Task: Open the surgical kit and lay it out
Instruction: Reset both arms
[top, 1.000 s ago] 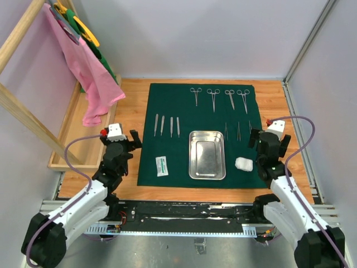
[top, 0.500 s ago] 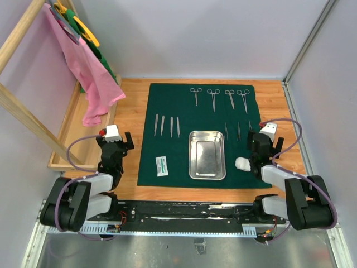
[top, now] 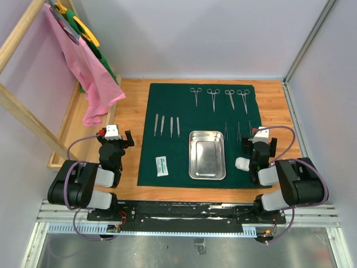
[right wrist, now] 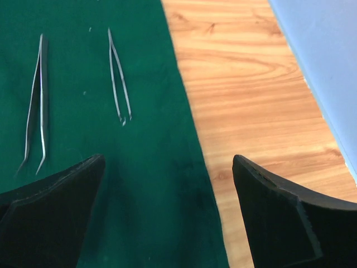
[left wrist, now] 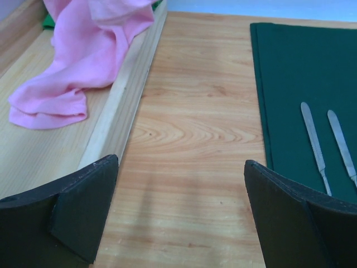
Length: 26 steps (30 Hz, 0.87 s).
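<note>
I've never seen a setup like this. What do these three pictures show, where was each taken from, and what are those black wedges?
Two robot arms, the left arm and the right arm, sit folded at the near edge. The wide picture comes from a camera overhead; the other two from a camera on each wrist. The black wedges are each arm's jaws, wide open, holding nothing. On the wooden table lies a dark green cloth with an empty steel tray, four clamps, tweezers, a white packet and a gauze wad.
</note>
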Tool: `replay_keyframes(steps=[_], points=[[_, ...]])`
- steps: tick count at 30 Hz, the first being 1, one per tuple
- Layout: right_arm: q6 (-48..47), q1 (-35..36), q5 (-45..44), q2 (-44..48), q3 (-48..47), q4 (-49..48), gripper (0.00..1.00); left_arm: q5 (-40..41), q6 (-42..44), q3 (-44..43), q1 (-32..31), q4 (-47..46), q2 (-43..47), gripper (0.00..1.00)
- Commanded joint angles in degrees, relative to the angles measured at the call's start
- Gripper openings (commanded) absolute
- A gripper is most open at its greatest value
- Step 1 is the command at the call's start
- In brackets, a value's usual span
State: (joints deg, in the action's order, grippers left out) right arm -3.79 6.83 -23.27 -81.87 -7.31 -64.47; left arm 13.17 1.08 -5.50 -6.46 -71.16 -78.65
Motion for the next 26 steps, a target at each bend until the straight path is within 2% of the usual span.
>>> replay_keyframes(steps=[1,3,26], points=[[-2.95,1.00,2.07,2.14,-4.12,3.27,0.98,-1.62,0.09,2.55,1.34,-9.79,-2.26,0.99],[-1.93,-0.43,4.07,2.42,-4.99,6.45,0.98,-0.46,-0.46,-0.21,1.45,-4.80,-2.18,0.99],[-1.71,-0.99,5.13,2.13,-5.54,7.08,0.98,-0.82,-0.74,-0.30,1.80,-5.40,-2.60,0.99]])
